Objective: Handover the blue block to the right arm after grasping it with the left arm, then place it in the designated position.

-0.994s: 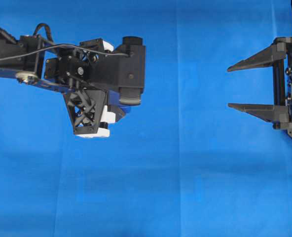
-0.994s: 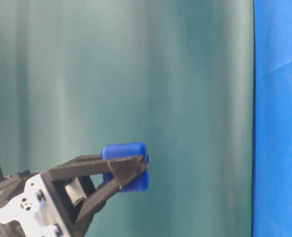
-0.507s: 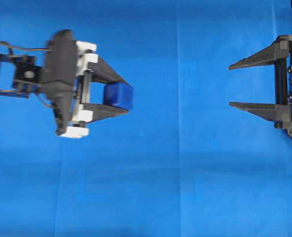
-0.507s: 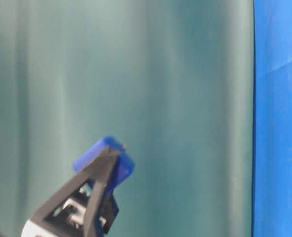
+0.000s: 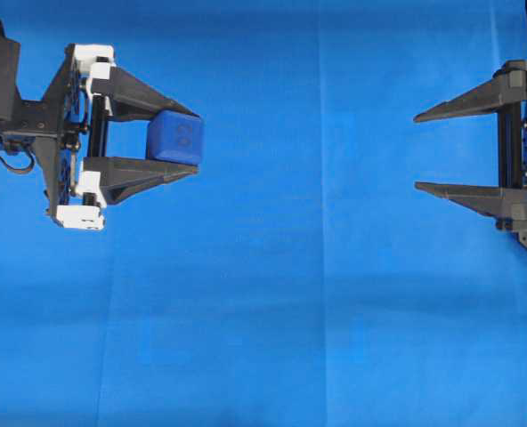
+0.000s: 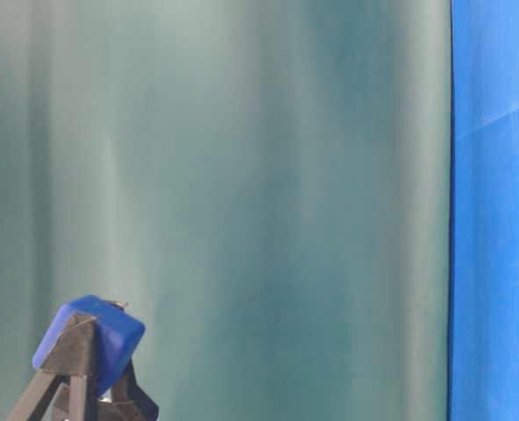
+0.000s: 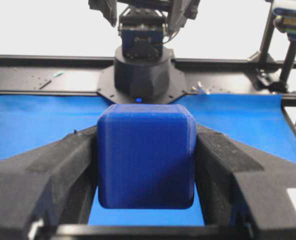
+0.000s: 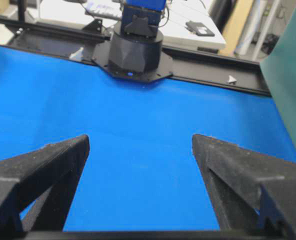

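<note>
Left claw (image 5: 188, 142), gripping blue block (image 5: 177, 139), has swung level and retreated leftward.

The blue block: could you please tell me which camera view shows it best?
The left wrist view: the blue block fills the centre, clamped between the left tool's fingers. Overhead shows it small, its embossed face up. Table-level catches most of it, partly covered by a finger. The right wrist view misses it.
</note>
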Action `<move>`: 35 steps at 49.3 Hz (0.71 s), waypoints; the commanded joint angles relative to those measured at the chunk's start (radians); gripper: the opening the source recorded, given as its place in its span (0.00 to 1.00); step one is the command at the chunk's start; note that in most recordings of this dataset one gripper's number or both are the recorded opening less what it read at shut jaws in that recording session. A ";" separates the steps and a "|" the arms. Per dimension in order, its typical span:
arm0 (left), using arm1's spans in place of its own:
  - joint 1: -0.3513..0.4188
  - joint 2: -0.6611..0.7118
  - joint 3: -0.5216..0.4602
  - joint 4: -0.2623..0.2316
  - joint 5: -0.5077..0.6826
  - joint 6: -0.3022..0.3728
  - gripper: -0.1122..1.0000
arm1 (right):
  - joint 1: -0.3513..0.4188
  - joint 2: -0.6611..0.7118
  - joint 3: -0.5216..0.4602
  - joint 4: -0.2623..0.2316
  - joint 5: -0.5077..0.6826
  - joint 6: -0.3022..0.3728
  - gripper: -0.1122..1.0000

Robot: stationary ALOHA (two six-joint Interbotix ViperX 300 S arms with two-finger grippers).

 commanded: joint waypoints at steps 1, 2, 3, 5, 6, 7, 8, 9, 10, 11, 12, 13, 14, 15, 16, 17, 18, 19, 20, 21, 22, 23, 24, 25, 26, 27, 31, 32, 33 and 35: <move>0.005 -0.052 -0.012 0.002 -0.011 0.002 0.54 | -0.002 0.003 -0.031 0.000 -0.006 -0.002 0.98; 0.005 -0.054 -0.012 0.002 -0.011 0.002 0.54 | -0.002 0.003 -0.031 -0.002 -0.006 -0.003 0.98; 0.005 -0.054 -0.012 0.002 -0.011 0.002 0.54 | -0.002 0.002 -0.032 -0.002 -0.005 -0.006 0.98; 0.005 -0.054 -0.012 0.002 -0.011 0.002 0.54 | -0.002 0.002 -0.035 -0.005 0.000 -0.012 0.98; 0.005 -0.052 -0.012 0.002 -0.011 0.002 0.54 | -0.002 0.002 -0.037 -0.008 0.003 -0.017 0.98; 0.005 -0.052 -0.012 0.002 -0.011 0.002 0.54 | -0.002 0.000 -0.038 -0.014 0.008 -0.021 0.98; 0.005 -0.054 -0.012 0.002 -0.011 0.002 0.54 | -0.002 -0.002 -0.041 -0.020 0.012 -0.029 0.98; 0.005 -0.054 -0.012 0.002 -0.011 0.002 0.54 | -0.002 -0.002 -0.044 -0.028 0.017 -0.037 0.98; 0.005 -0.054 -0.012 0.002 -0.011 0.002 0.54 | 0.000 -0.002 -0.048 -0.038 0.021 -0.044 0.98; 0.005 -0.052 -0.012 0.002 -0.011 0.002 0.54 | 0.000 -0.003 -0.054 -0.049 0.028 -0.055 0.98; 0.005 -0.054 -0.012 0.002 -0.011 0.002 0.54 | 0.000 -0.005 -0.058 -0.061 0.032 -0.064 0.98; 0.005 -0.054 -0.012 0.002 -0.011 0.002 0.54 | 0.002 -0.006 -0.061 -0.072 0.038 -0.077 0.98; 0.005 -0.054 -0.012 0.002 -0.011 0.002 0.54 | 0.003 -0.008 -0.067 -0.084 0.043 -0.089 0.98; 0.005 -0.054 -0.012 0.000 -0.011 0.002 0.54 | 0.003 -0.009 -0.072 -0.097 0.048 -0.101 0.98; 0.005 -0.054 -0.012 0.002 -0.011 0.002 0.54 | 0.003 -0.009 -0.078 -0.114 0.049 -0.115 0.98; 0.005 -0.054 -0.012 0.002 -0.011 0.000 0.54 | 0.003 -0.009 -0.081 -0.129 0.052 -0.129 0.98; 0.005 -0.054 -0.012 0.002 -0.011 0.000 0.54 | 0.003 -0.011 -0.086 -0.146 0.054 -0.141 0.98; 0.005 -0.054 -0.012 0.000 -0.011 0.000 0.54 | 0.003 -0.011 -0.091 -0.163 0.055 -0.156 0.98; 0.005 -0.052 -0.012 0.000 -0.011 0.000 0.54 | 0.003 -0.012 -0.095 -0.179 0.057 -0.172 0.98; 0.005 -0.054 -0.012 0.000 -0.011 0.000 0.54 | 0.003 -0.012 -0.098 -0.198 0.057 -0.187 0.98; 0.005 -0.052 -0.012 0.000 -0.011 -0.002 0.54 | 0.003 -0.012 -0.103 -0.215 0.057 -0.202 0.98; 0.005 -0.052 -0.012 0.000 -0.011 -0.002 0.54 | 0.003 -0.012 -0.107 -0.232 0.057 -0.218 0.98; 0.005 -0.054 -0.012 0.000 -0.011 -0.002 0.54 | 0.003 -0.012 -0.110 -0.250 0.055 -0.233 0.98; 0.005 -0.052 -0.012 -0.002 -0.011 -0.002 0.54 | 0.003 -0.014 -0.114 -0.268 0.054 -0.249 0.98; 0.005 -0.052 -0.011 -0.002 -0.011 -0.003 0.54 | 0.003 -0.014 -0.118 -0.287 0.052 -0.264 0.98; 0.005 -0.054 -0.012 -0.002 -0.011 -0.003 0.54 | 0.003 -0.014 -0.121 -0.305 0.052 -0.281 0.98; 0.005 -0.052 -0.012 -0.003 -0.011 -0.003 0.54 | 0.003 -0.014 -0.133 -0.393 0.051 -0.354 0.98; 0.005 -0.052 -0.011 -0.003 -0.011 -0.003 0.54 | 0.003 -0.014 -0.133 -0.416 0.051 -0.371 0.98; 0.005 -0.052 -0.012 -0.003 -0.011 -0.003 0.54 | 0.003 -0.014 -0.135 -0.436 0.051 -0.388 0.98; 0.005 -0.052 -0.012 -0.003 -0.011 -0.005 0.54 | 0.003 -0.014 -0.135 -0.476 0.051 -0.420 0.98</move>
